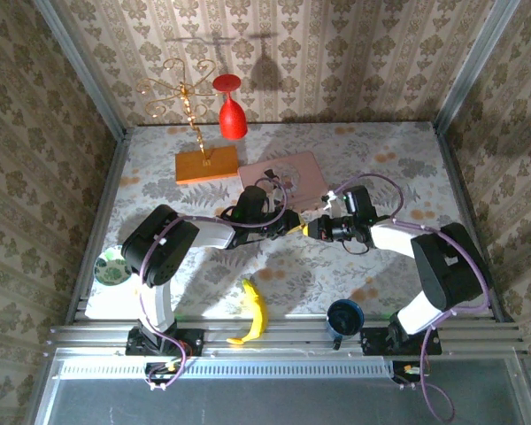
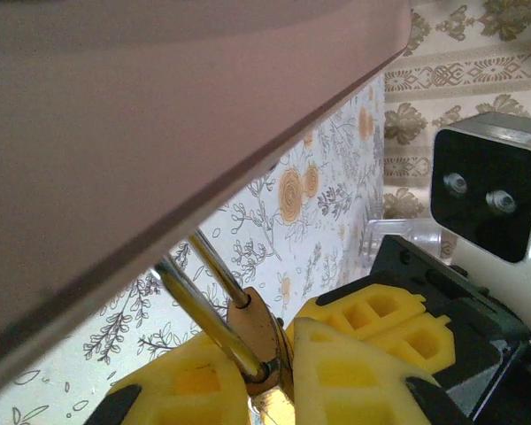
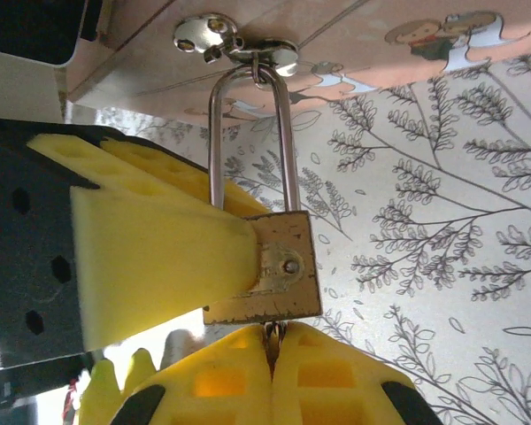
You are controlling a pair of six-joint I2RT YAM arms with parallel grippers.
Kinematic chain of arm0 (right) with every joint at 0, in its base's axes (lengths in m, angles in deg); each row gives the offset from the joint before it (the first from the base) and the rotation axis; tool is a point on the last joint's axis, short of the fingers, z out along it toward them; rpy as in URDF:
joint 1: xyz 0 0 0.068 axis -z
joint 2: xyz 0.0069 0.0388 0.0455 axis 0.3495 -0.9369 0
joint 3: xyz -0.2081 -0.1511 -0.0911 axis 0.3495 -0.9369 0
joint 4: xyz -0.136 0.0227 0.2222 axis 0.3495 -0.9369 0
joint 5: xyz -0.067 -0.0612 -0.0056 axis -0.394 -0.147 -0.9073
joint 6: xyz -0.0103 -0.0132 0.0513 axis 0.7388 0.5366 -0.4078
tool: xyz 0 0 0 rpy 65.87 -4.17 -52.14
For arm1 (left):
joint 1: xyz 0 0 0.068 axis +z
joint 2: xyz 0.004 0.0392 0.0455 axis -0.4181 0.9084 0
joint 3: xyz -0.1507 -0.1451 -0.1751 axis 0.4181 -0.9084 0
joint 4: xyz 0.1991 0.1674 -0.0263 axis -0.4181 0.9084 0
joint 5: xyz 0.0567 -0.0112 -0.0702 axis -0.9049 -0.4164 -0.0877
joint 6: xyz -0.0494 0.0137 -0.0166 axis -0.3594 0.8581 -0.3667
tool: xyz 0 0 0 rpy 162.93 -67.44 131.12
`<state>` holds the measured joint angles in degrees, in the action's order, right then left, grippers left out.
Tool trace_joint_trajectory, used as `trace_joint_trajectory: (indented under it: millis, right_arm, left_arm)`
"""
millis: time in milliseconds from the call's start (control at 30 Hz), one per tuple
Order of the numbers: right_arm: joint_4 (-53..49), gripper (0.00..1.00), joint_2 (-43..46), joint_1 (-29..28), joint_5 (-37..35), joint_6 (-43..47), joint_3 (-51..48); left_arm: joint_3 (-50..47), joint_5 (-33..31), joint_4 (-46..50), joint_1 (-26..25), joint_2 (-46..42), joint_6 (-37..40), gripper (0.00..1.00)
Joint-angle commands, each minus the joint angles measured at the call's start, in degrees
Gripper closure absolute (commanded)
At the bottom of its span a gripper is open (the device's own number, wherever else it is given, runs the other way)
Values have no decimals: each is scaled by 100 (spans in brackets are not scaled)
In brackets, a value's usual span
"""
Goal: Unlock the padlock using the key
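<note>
The left tool (image 2: 279, 381) clamps the tiny pale-gold metal padlock (image 3: 270, 266) under the pink rectangular box's (image 1: 301, 168) edge. The right tool (image 3: 273, 376), closed, pinches the thin metal key (image 3: 272, 335) below.

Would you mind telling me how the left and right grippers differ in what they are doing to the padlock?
The left gripper clamps the padlock body from the side; the right gripper sits at its base, pinching what looks like the key. The left holds something broad, the right a thin sliver. Both are yellow-fingered and closed.
</note>
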<state>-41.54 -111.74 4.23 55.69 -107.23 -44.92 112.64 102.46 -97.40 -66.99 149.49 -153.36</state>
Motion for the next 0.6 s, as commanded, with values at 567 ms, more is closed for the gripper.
trace_joint_trajectory:
  millis: [567]
  right_arm:
    - [678,93,-250,613,441,-764,-65]
  left_arm:
    - [-126,606,-370,19,-80,-304,100]
